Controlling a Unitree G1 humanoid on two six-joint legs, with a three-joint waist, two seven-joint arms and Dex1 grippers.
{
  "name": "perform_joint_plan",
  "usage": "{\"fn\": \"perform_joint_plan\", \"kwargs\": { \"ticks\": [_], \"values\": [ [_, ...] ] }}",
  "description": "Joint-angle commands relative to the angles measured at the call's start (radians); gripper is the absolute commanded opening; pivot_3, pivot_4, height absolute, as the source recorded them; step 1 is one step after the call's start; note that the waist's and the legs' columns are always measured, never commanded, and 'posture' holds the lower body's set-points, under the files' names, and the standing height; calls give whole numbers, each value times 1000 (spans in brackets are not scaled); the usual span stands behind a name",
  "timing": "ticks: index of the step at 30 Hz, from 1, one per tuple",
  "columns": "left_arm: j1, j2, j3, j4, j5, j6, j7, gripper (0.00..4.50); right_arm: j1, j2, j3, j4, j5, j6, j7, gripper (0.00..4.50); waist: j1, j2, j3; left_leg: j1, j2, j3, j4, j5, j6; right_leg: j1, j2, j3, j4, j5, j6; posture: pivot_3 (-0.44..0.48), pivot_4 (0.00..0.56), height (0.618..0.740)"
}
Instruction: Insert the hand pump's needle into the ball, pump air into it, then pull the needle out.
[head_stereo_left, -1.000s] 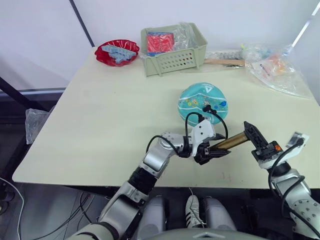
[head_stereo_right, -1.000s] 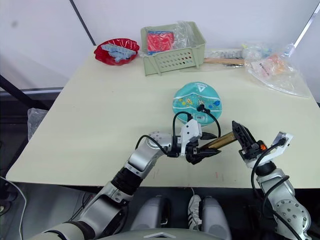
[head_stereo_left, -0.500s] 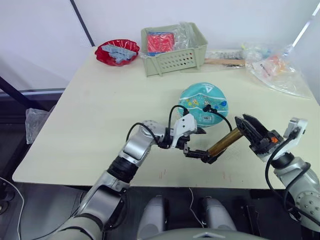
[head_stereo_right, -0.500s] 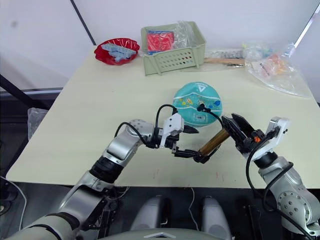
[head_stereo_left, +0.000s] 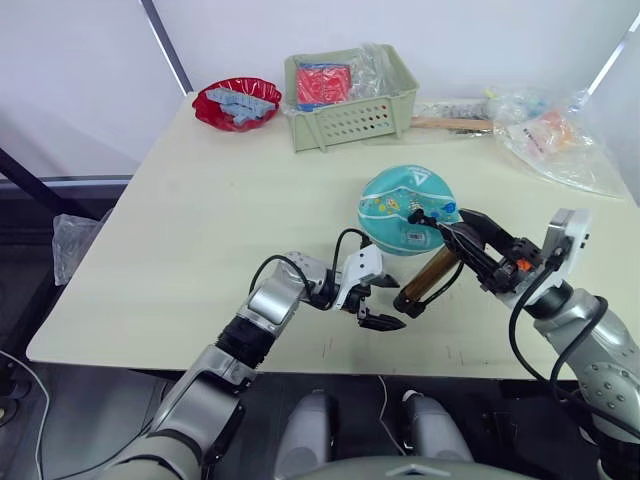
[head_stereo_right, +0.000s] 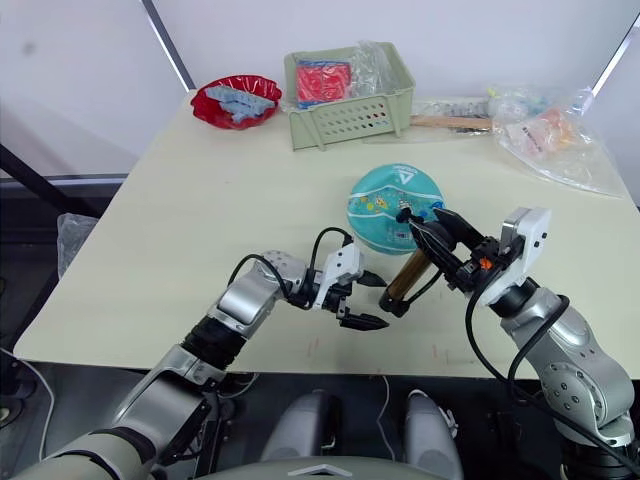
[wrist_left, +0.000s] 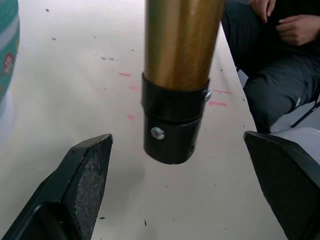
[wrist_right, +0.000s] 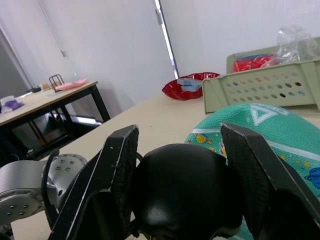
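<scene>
**Inspector:** State your jaws and what they hold.

**Robot:** My left gripper (head_stereo_left: 378, 305) stands wide open and holds nothing. In my left wrist view its two dark, grainy pads (wrist_left: 85, 175) sit well apart, with the black lower cap of the hand pump (head_stereo_left: 427, 281) hanging between them, touching neither. My right gripper (head_stereo_right: 432, 232) is closed around the pump's rounded black handle; in my right wrist view the handle fills the gap between both fingers (wrist_right: 115, 175).

**Inspector:** Position of the pump?

**Robot:** Tilted, handle end up toward my right gripper, lower cap down and just above the table (head_stereo_left: 200, 220), near its front edge. The barrel is smooth, shiny bronze-gold metal; the cap is matte black with a small screw head in its side. The thin black hose (head_stereo_left: 437, 222) loops from the pump up to the ball.

**Inspector:** The ball and needle?

**Robot:** The ball (head_stereo_left: 395, 205) rests on the table just behind the pump, teal rubber with pale stripes and small printed figures. The black fitting sits on its top. I cannot make out the needle itself.

**Inspector:** Room to move?

**Robot:** Bare cream tabletop lies left of the ball and ahead of my left gripper. At the far edge stand a pale green perforated basket (head_stereo_left: 350, 120), a red dish (head_stereo_left: 235, 105) and crinkled clear plastic bags (head_stereo_left: 555, 135), all well apart from the ball. A seated person's hands (wrist_left: 290, 20) show beyond the table's front edge.
</scene>
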Motion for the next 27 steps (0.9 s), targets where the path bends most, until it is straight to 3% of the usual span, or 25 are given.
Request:
{"fn": "perform_joint_plan", "kwargs": {
  "ticks": [1,10,13,17,19,27],
  "values": [
    [-1,-15,-2,4,4,-44,-9,4451,-3,-21,2,-58,-5,-12,29,2116,0,0,0,0,0,0,0,0,0,0,0,0,0,0,0,0,150,738],
    [0,-22,-3,22,3,-74,-47,4451,3,-44,21,-57,-31,-19,71,2116,0,0,0,0,0,0,0,0,0,0,0,0,0,0,0,0,150,738],
    [2,-28,-4,28,5,-80,-52,3645,3,-44,22,-58,-34,-18,76,2116,0,0,0,0,0,0,0,0,0,0,0,0,0,0,0,0,150,738],
    [3,-35,-2,29,6,-79,-58,1710,12,-48,20,-58,-40,-18,89,2116,0,0,0,0,0,0,0,0,0,0,0,0,0,0,0,0,150,738],
    [4,-38,-2,31,10,-80,-61,1024,12,-48,21,-60,-41,-18,90,2116,0,0,0,0,0,0,0,0,0,0,0,0,0,0,0,0,150,738],
    [19,-57,-19,51,33,-109,-47,1025,15,-78,43,-75,-90,-47,151,2116,1,0,0,0,0,0,0,0,0,0,0,0,0,0,0,0,150,738]
  ]
}}
